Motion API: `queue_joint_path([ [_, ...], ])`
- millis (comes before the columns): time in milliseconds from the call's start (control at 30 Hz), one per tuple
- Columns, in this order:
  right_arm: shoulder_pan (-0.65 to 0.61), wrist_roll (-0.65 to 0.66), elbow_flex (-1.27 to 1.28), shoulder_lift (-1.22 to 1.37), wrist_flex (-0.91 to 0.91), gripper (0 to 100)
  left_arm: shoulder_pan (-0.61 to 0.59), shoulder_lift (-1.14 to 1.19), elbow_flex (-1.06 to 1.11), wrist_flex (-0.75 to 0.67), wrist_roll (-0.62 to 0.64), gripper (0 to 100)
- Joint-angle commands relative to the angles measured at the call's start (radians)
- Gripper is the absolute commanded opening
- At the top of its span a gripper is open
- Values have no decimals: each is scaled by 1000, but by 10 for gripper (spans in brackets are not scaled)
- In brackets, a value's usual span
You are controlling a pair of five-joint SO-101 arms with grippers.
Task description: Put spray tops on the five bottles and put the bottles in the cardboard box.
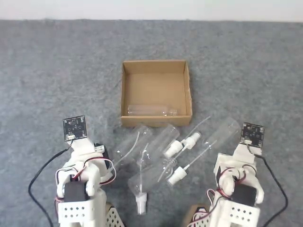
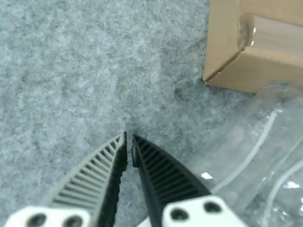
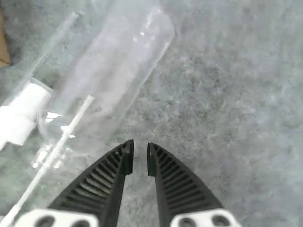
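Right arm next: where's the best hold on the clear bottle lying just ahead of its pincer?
Probably mid-barrel of the clear bottle, right pincer coming from above, closing across its width: it lies flat, curved sides free, while a spray top crowds its neck end.

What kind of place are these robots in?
Probably a robot practice table, not a home: left arm and right arm sit over grey carpet, with a cardboard box and clear bottles set out.
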Motion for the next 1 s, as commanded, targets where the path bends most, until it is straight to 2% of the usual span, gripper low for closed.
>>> queue_joint_path([
  [0,-1,181,-143,-13,2,6,0,-15,-13,5,-5,13],
  [233,39,477,-262,-13,-18,6,0,-15,-13,5,-5,13],
  [400,38,609,-310,-4,-24,6,0,-15,-13,5,-5,13],
  [667,31,655,-370,-2,-21,130,0,-15,-13,5,-5,13],
  [967,38,847,-413,-1,22,202,0,-15,-13,5,-5,13],
])
